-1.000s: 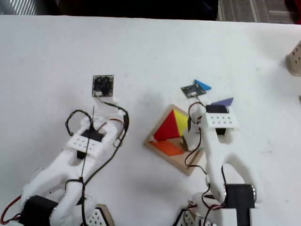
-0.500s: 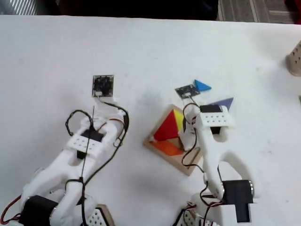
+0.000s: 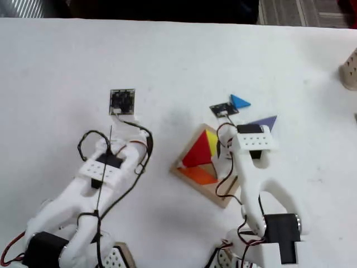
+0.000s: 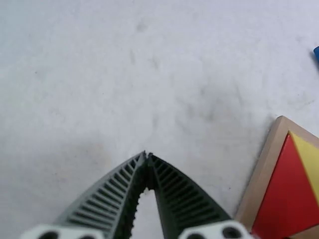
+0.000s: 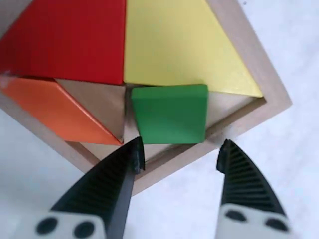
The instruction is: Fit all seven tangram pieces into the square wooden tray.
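Right gripper [image 5: 182, 149] spread wide, gripping nothing, over the wooden tray's [image 5: 274, 89] rim just beside the green square [image 5: 170, 113] lying inside with red triangle [image 5: 75, 40], yellow triangle [image 5: 179, 45] and orange piece [image 5: 55, 112]; left gripper [image 4: 147, 155] pinched closed, empty, above the white table [image 4: 99, 59].

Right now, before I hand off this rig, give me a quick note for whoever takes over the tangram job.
Left gripper: shut, over bare table near the tray.
Right gripper: open, empty, just above the green square.
Done: red triangle, yellow triangle, orange piece and green square lie in the tray.
Left: blue triangle and purple piece lie on the table. I count six pieces.
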Tool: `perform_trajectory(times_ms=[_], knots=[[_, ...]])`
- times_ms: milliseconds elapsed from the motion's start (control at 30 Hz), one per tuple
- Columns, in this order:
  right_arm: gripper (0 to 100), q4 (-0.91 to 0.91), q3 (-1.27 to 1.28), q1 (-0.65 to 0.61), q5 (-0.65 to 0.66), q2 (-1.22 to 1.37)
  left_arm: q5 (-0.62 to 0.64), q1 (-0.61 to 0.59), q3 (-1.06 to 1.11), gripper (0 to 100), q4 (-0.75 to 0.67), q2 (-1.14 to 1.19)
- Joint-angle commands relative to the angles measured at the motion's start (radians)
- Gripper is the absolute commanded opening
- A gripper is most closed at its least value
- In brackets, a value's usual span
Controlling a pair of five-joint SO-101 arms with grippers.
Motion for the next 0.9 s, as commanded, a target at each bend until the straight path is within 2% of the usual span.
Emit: perform_trajectory(times_ms=[0, 67, 233, 300, 500, 867], knots=[[22.1, 0.019, -0.060, 0.074, 0.000, -0.016, -0.012, 0.007, -0.017, 2, -0.009, -0.030], [19.1, 0.010, -0.072, 0.120, 0.000, -0.027, -0.012, 0.007, -0.017, 2, -0.009, -0.030], [1.0, -0.099, -0.074, 0.185, 0.000, -0.024, -0.012, 0.007, -0.017, 2, -0.009, -0.031], [3.3, -0.117, -0.074, 0.196, -0.005, -0.010, -0.012, 0.007, -0.017, 2, -0.009, -0.033], [2.0, -0.166, -0.074, 0.191, 0.000, 0.111, -0.012, 0.007, -0.017, 2, -0.009, -0.033], [1.9, -0.051, -0.095, 0.150, 0.043, 0.148, -0.012, 0.007, -0.017, 2, -0.009, -0.033]])
